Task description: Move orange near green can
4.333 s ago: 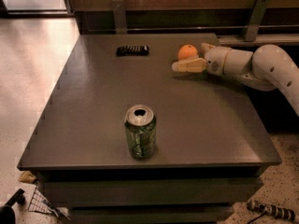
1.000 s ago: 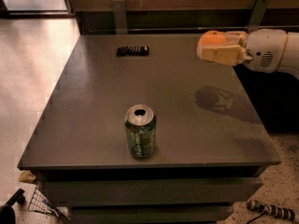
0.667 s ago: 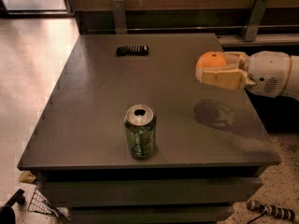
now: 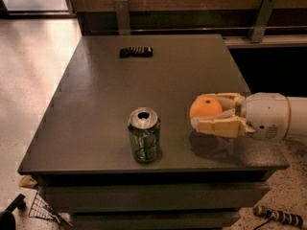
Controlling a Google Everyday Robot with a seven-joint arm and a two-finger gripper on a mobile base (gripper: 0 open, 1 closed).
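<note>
Orange (image 4: pixel 205 108) sits in the gripper (image 4: pixel 201 112), jaws clenched on it from front and back, so we see only its top and left side, with the dark stem dimple facing up. Gripper comes in from the right edge on a white arm (image 4: pixel 268 115) and hangs over the front right part of the counter (image 4: pixel 168 80). We see a dark shadow (image 4: pixel 211 145) on the counter right under it, so the orange looks lifted and not resting on the surface. Can (image 4: pixel 144 135) stands upright near the front edge, left of the orange, silver top with the opening showing, green body with pale swirls. Orange and can are near each other but apart, with a bare strip of counter between them, and the orange is slightly further back than the can. Black bar (image 4: pixel 136 51) lies flat at the far side of the counter, well apart from both.
</note>
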